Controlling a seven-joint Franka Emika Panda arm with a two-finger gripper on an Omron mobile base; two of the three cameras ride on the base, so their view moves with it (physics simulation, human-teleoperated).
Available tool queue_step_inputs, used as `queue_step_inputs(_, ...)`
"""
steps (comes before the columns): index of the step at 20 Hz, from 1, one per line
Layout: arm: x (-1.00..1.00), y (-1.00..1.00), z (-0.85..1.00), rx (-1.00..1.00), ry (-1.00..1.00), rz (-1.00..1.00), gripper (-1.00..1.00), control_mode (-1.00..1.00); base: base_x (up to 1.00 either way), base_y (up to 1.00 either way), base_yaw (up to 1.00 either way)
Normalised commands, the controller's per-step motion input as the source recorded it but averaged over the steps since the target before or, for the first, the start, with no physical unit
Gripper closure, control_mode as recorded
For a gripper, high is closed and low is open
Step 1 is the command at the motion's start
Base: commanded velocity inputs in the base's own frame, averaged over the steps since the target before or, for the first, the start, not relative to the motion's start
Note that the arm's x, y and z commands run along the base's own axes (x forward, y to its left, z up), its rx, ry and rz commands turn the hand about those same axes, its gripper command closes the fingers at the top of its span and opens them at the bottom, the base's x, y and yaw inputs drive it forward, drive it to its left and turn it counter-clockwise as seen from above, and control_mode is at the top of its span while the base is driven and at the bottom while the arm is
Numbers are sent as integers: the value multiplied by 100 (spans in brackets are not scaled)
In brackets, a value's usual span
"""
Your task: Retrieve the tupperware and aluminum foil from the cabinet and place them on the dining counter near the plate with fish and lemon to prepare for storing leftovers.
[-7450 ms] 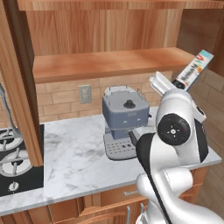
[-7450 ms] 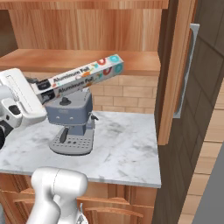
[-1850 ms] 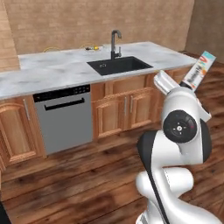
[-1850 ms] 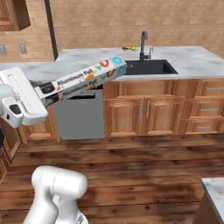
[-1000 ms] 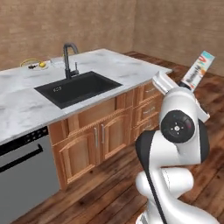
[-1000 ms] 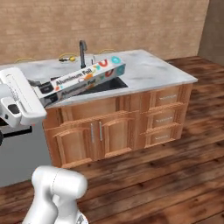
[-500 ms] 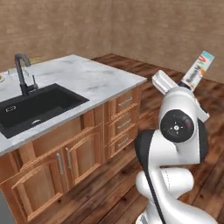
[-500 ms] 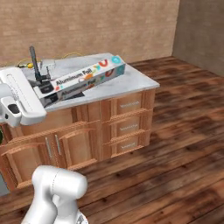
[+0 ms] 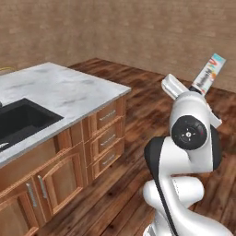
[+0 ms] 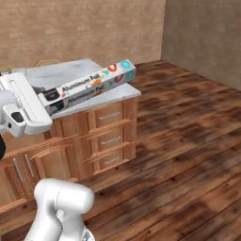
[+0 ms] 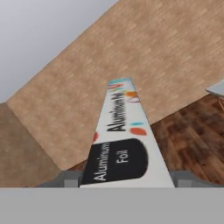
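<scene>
Jaws clamped on aluminum foil (image 10: 92, 84), spread to the width of the box, gripping near its dark-label end. Gripper (image 10: 47, 100) raised high, above counter height. Foil box sticking out long past the fingers, tilted slightly upward, teal end farthest from the hand. In hand view, aluminum foil (image 11: 121, 140) running up the middle from the bottom edge, one grey fingertip on each side pressed against the box, label reading "Aluminum Foil". In left base view, only the far tip of aluminum foil (image 9: 210, 72) poking up behind the white arm, gripper itself partly hidden by the arm. Dining counter (image 9: 69, 90) off to the left, marble top, black sink (image 9: 18, 120) inset, wooden drawers below. Same dining counter (image 10: 71, 71) behind the held box in right base view; box in the air, not resting on the marble. Dark wood floor (image 10: 188, 141) and brick wall (image 9: 138, 37) beyond.
</scene>
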Motion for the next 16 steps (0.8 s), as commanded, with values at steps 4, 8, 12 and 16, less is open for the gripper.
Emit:
queue_step_inputs(4, 0, 0, 0, 0, 0, 0, 100, 100, 100, -82, -16)
queue_step_inputs(8, 0, 0, 0, 0, 0, 0, 100, 100, 92, -85, -32)
queue_step_inputs(12, 0, 0, 0, 0, 0, 0, 100, 100, 98, -38, -43)
queue_step_inputs(16, 0, 0, 0, 0, 0, 0, 100, 100, 93, -9, -46)
